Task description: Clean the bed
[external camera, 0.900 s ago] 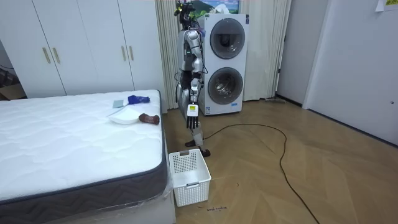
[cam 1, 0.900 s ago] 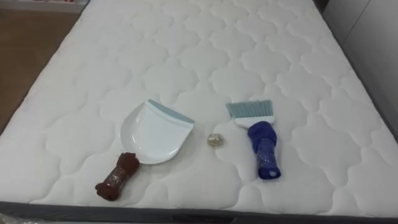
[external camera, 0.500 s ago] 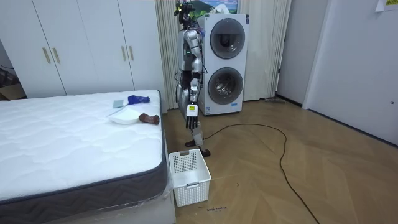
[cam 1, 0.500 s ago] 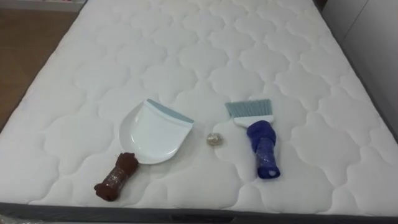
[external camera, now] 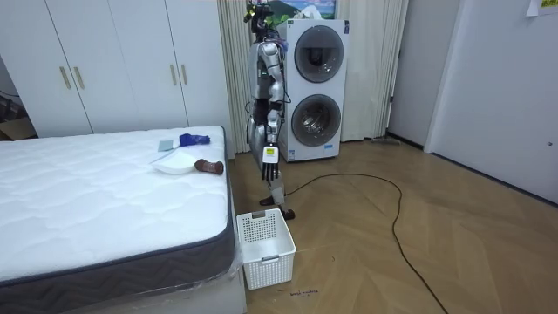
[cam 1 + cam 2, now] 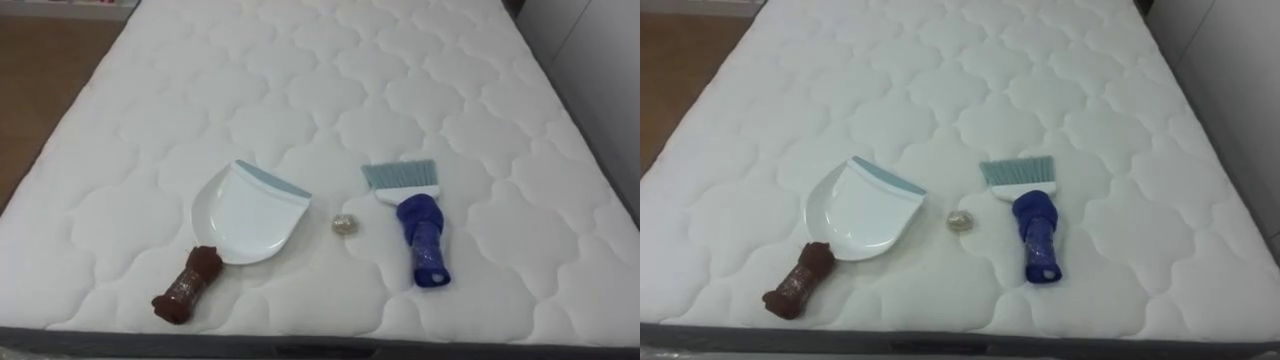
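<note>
Beside the bed [image 5: 105,201] and a white slatted basket [image 5: 266,247], the robot's left hand [image 5: 272,171] hangs slack, fingers loose, holding nothing. On the quilted white top a glossy dustpan [image 6: 245,212] lies slantwise, brown-wrapped handle toward the robot. A small crumpled ball [image 6: 344,224] sits between it and a blue-handled brush [image 6: 415,225], whose pale bristles point up the bed.
</note>
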{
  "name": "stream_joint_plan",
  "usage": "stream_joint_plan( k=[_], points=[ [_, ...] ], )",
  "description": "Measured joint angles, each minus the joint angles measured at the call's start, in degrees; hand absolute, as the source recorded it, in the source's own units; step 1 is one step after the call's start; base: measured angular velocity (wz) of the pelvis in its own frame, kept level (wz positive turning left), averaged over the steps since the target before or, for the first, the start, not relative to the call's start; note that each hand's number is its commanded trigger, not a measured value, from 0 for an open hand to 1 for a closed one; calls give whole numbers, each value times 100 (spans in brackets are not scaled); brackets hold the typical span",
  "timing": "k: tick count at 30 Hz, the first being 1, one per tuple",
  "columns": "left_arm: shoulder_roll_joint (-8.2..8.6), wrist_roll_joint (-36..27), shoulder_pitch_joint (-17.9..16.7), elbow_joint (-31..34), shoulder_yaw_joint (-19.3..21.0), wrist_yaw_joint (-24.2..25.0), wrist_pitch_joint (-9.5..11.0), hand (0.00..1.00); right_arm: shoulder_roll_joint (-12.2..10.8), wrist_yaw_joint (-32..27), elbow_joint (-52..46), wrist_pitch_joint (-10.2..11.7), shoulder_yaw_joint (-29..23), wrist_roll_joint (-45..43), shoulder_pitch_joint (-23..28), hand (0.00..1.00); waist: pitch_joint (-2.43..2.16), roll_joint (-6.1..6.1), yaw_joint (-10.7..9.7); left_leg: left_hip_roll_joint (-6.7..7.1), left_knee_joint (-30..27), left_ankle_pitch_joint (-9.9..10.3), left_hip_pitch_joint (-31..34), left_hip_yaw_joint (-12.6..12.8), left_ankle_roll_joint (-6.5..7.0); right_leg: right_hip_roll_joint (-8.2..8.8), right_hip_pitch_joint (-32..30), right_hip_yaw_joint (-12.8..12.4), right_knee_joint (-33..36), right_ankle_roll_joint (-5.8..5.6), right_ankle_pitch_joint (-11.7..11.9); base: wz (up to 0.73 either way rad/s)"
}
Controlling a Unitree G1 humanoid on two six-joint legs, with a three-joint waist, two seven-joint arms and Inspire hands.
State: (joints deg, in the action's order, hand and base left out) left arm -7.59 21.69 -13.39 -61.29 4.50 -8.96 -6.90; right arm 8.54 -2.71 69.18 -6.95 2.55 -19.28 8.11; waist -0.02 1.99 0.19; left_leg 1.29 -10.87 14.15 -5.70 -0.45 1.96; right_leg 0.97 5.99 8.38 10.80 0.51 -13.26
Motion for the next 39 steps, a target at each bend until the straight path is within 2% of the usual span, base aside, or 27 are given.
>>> stream_joint_plan(
  k=[3, 7, 9, 11, 13, 18, 20, 23, 28, 36, 39],
  points=[
    [3, -115, -26, 104, 124, -301, 96, 0, 5, -66, 0, 59, -1, 132, 18, 0, 11, -28, 24, -7, 19, 0, -36, 7, 0, -9, 2, -13, -13, 2, 1, -1],
    [-12, -528, -49, 520, 426, -860, 355, 0, 38, -180, -22, 295, 1, 136, 4, 0, 13, -122, 25, -44, 63, 0, -81, 24, 0, -21, 56, -32, -16, 5, 3, -3],
    [-23, -719, 53, 777, 584, -1191, 583, 0, 65, -176, -17, 436, -1, 134, -26, 0, 31, -140, 28, -17, 63, -1, -73, 17, -1, -22, 58, -18, -13, 5, 3, 2],
    [-22, -777, 140, 988, 676, -1418, 705, 0, 95, -180, -16, 531, -5, 137, -37, 0, 30, -152, 27, -13, 56, -1, -64, 17, -1, -20, 50, -18, -13, 5, 3, 0],
    [-16, -772, 151, 1337, 677, -1642, 832, 0, 106, -215, -6, 615, -5, 147, -49, 0, 15, -162, 28, -10, 44, -1, -51, 17, -1, -18, 42, -18, -10, 5, 3, 0],
    [-12, -769, 241, 2106, 627, -2128, 1212, 0, 106, -215, -12, 738, -77, 106, -46, 0, 17, -157, 9, -3, 35, -1, -80, 15, 0, -4, 64, 19, -2, 3, 4, 0],
    [-12, -757, 275, 2353, 563, -2212, 1250, 0, 106, -214, -20, 785, -89, 110, -35, 0, 19, -161, 8, -2, 25, -1, -77, 17, 0, -4, 62, 16, 1, 3, 4, 0],
    [-15, -727, 326, 2580, 408, -2217, 1446, 0, 106, -206, -20, 847, -100, 106, -35, 0, 17, -172, 7, -1, 11, -1, -47, 10, 0, -3, 31, 25, -4, 4, 6, 0],
    [-14, -702, 431, 2657, 283, -2218, 1573, 0, 106, -140, -20, 888, -135, 99, -30, 0, 0, -179, -18, -4, -13, -2, 60, -1, 0, -4, -99, 49, 8, 11, 11, 1],
    [-67, -559, 568, 2644, -258, -2181, 1596, 0, 109, -143, 7, 891, -123, 122, -175, 0, 25, -208, -124, 6, -163, -2, 295, 17, 0, 35, -232, 128, 106, 12, 15, 5],
    [-69, -576, 794, 2481, -467, -2181, 1612, 0, 107, -149, 159, 917, -44, 466, -417, 0, 45, -230, -175, 15, -220, -10, 521, 9, 9, 51, -479, 135, 199, 11, 16, 4]
  ],
)
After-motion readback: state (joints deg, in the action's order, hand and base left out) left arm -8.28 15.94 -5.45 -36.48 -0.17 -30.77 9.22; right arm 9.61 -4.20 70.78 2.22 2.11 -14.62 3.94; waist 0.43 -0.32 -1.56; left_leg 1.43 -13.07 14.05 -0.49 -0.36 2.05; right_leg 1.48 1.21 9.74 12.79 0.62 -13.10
